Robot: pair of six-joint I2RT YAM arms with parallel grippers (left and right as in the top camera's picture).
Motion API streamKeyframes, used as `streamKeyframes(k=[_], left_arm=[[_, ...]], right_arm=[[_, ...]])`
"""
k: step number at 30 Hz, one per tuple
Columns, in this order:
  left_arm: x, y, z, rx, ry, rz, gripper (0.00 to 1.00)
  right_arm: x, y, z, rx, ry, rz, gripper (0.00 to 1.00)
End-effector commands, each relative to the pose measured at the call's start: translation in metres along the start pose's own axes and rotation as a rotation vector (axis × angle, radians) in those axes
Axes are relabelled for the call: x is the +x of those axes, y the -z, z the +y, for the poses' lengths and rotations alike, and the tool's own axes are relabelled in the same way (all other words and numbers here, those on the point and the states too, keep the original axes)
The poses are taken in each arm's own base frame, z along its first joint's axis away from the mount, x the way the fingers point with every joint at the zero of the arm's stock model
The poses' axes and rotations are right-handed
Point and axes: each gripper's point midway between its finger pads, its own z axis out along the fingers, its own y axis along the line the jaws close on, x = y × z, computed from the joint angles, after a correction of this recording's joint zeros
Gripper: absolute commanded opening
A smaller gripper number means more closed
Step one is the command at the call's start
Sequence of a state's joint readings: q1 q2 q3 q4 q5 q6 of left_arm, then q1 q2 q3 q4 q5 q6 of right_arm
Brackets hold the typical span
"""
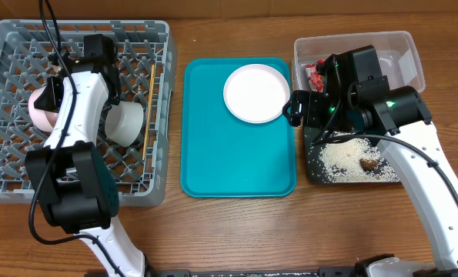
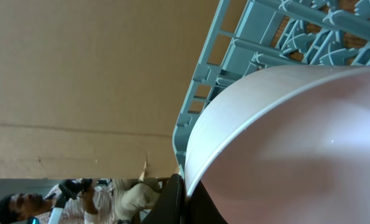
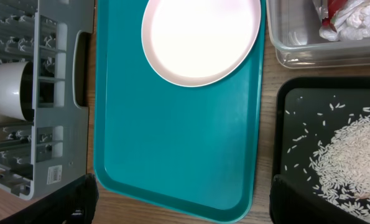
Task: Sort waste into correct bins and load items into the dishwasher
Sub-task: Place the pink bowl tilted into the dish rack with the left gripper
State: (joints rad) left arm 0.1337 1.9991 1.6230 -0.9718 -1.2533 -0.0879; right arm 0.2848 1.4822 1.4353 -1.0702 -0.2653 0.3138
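My left gripper [image 1: 54, 98] is over the grey dish rack [image 1: 13, 165] and shut on the rim of the smaller pink dish [image 1: 37, 108], which fills the left wrist view [image 2: 284, 149]. A white cup [image 1: 125, 121] lies on its side in the rack beside a chopstick [image 1: 150, 95]. The large pale-pink plate [image 1: 255, 92] sits on the teal tray [image 1: 236, 161]. My right gripper [image 1: 296, 108] is open and empty above the tray's right edge [image 3: 185, 208]. The clear tub [image 1: 409, 46] holds the red wrapper [image 1: 317, 74] and white paper [image 3: 352, 25]. The black tray [image 1: 315, 165] holds rice [image 1: 344, 158] and the brown lump [image 1: 369, 163].
The rack's side wall and handle [image 3: 79, 68] lie just left of the teal tray [image 3: 172, 124]. The clear tub [image 3: 303, 43] and black tray [image 3: 284, 124] sit close along its right edge. Bare wood shows in front of the tray.
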Motion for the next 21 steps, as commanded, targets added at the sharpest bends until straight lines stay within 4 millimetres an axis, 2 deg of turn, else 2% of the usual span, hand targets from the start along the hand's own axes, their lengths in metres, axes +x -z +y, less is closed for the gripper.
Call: streamKeyframes(k=[1,10,15,21], left_arm=[[0.0,-0.007,0.003,-0.018,-0.021,0.01,0.04],[0.002,-0.017,0.007,-0.019,-0.053,0.03,0.04],[0.003,-0.017,-0.008,0.058,-0.045,0.032,0.04],[0.013,-0.02,-0.019,0.065,-0.066,0.043,0.04]], right_arm=[[-0.003,0.002,0.002,-0.004,0.008,-0.01,0.89],[-0.002,0.002,0.002,-0.002,0.007,-0.008,0.89],[-0.003,0.002,0.002,-0.003,0.008,-0.01,0.89],[-0.003,0.002,0.002,-0.003,0.012,-0.012,0.89]])
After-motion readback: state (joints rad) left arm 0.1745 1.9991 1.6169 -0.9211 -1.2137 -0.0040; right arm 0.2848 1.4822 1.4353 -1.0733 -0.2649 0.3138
